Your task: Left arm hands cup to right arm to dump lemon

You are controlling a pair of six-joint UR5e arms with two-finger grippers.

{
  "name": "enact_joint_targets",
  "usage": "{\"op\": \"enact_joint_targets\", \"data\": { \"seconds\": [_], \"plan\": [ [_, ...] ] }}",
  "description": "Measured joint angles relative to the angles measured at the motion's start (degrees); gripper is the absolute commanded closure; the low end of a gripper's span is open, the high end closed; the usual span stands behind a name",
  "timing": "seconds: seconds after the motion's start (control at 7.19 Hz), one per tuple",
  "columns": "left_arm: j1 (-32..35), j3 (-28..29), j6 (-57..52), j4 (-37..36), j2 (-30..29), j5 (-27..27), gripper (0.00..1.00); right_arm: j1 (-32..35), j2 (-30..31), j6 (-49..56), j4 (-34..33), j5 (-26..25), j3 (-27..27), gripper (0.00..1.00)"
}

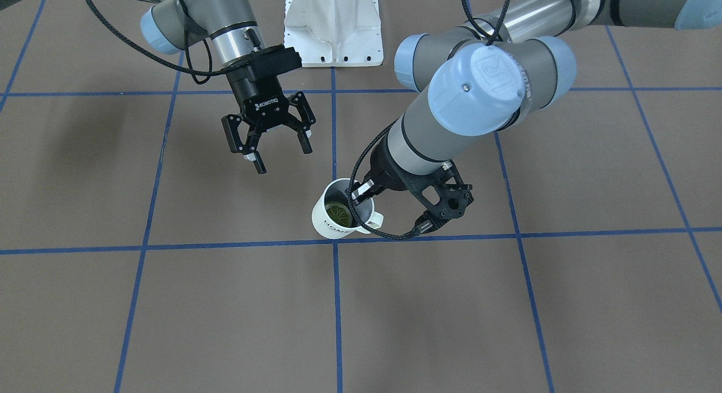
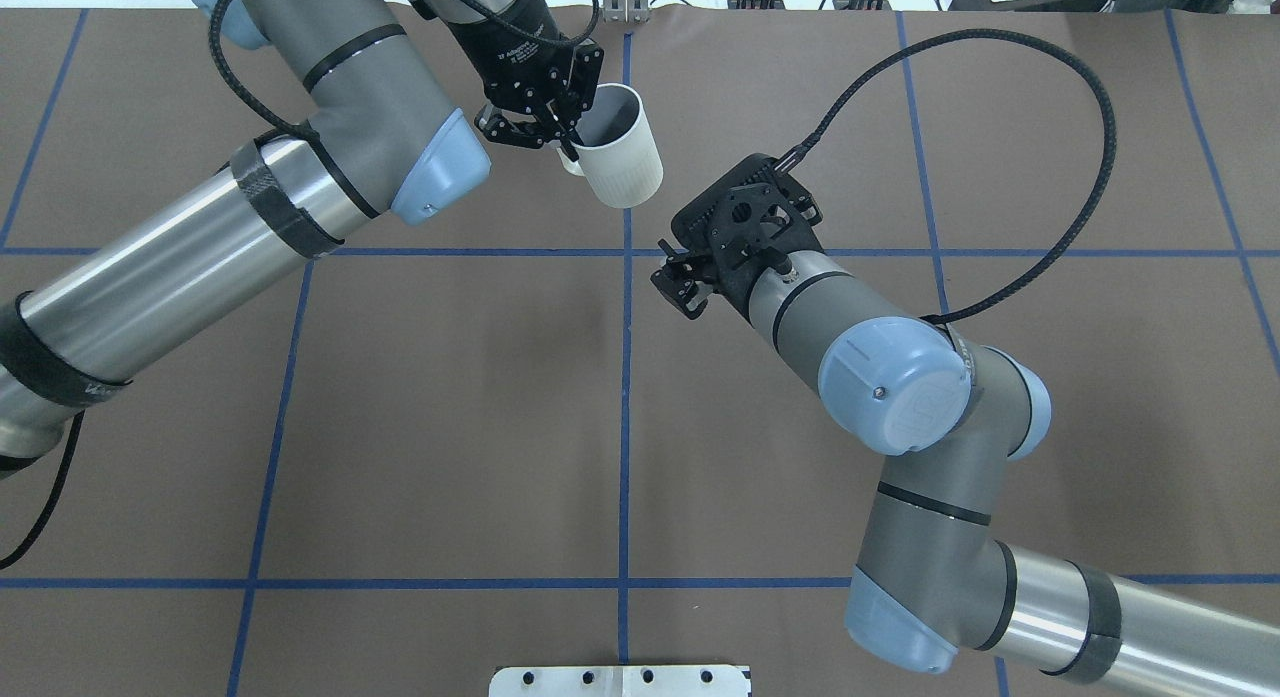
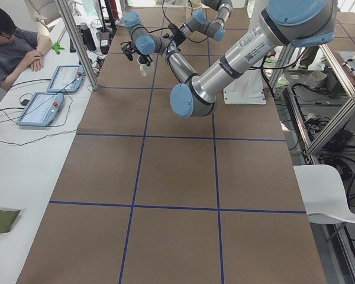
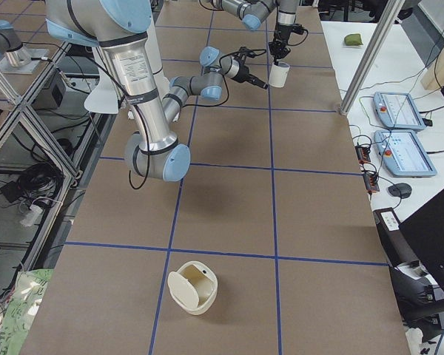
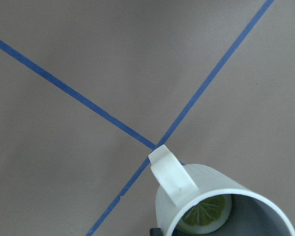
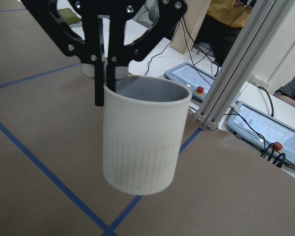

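The white ribbed cup point(image 1: 322, 219) hangs a little above the brown table, and my left gripper point(image 1: 361, 194) is shut on its rim beside the handle point(image 5: 169, 178). A yellow-green lemon point(image 1: 339, 213) slice lies at the bottom of its dark inside and also shows in the left wrist view as the lemon point(image 5: 206, 217). From overhead, the cup point(image 2: 628, 169) is at the far centre under the left gripper point(image 2: 558, 127). My right gripper point(image 1: 282, 158), marked ROBOTIQ, stands open and holds nothing, a short way from the cup towards the robot. The right wrist view faces the cup point(image 6: 140, 147) side-on.
A white base plate point(image 1: 333, 29) sits at the robot's end. A cream round container point(image 4: 194, 287) lies on the table far from both arms. Past the table's far edge stand an aluminium post point(image 6: 236, 73), control tablets point(image 4: 399, 111) and a seated person point(image 3: 12, 41).
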State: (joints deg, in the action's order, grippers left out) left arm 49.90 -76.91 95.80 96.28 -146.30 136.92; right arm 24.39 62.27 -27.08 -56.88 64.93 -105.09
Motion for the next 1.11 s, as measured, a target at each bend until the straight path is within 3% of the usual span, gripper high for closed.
{"op": "enact_joint_targets", "data": {
  "seconds": [1.11],
  "plan": [
    [-1.2,-2.6,0.4,1.5,-1.0,4.7,1.00,-1.0,-1.2,0.0,0.5,-2.0,0.6,0.01]
  ]
}}
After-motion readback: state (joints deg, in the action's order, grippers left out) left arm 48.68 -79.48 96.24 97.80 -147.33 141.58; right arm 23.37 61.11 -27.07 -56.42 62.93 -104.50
